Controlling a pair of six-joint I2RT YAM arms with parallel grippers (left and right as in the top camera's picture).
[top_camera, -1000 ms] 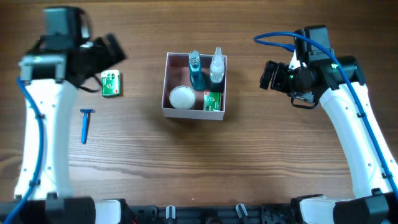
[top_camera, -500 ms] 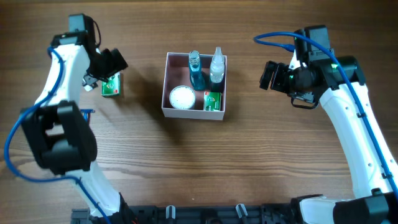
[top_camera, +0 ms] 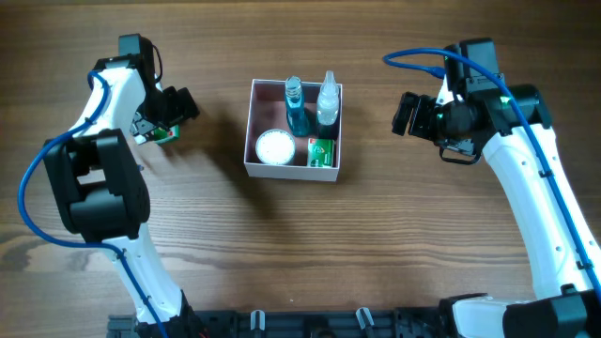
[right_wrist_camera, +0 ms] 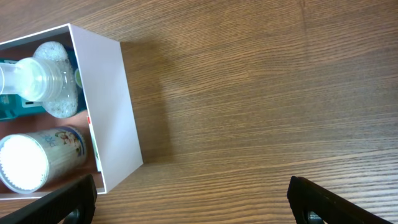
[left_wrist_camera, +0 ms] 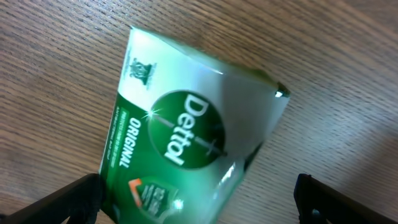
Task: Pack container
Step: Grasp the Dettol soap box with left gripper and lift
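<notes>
Left tool (top_camera: 161,120) low over a green Dettol soap packet (left_wrist_camera: 186,140) lying on the wooden tabletop (top_camera: 423,244). Fingers spread wide; the tips (left_wrist_camera: 74,196) show at either lower corner of the wrist view, the packet between them and not pinched. Packet lies skewed to the fingers, label up, glare on one end.

Right of that tool, well apart: the container (top_camera: 294,171), white walls, pink inside, upright on the tabletop. Inside it, a blue bottle (top_camera: 297,105) and a clear spray bottle (top_camera: 327,99) stand along the far wall; a round white-lidded jar (top_camera: 274,146) and a second green packet (top_camera: 322,150) sit on the near side.

Right tool (top_camera: 408,113) held off to the container's right, clear of it, pointing toward it. Fingers spread, nothing between them; its camera sees the container's white outer wall (right_wrist_camera: 118,106) and bare wood.
</notes>
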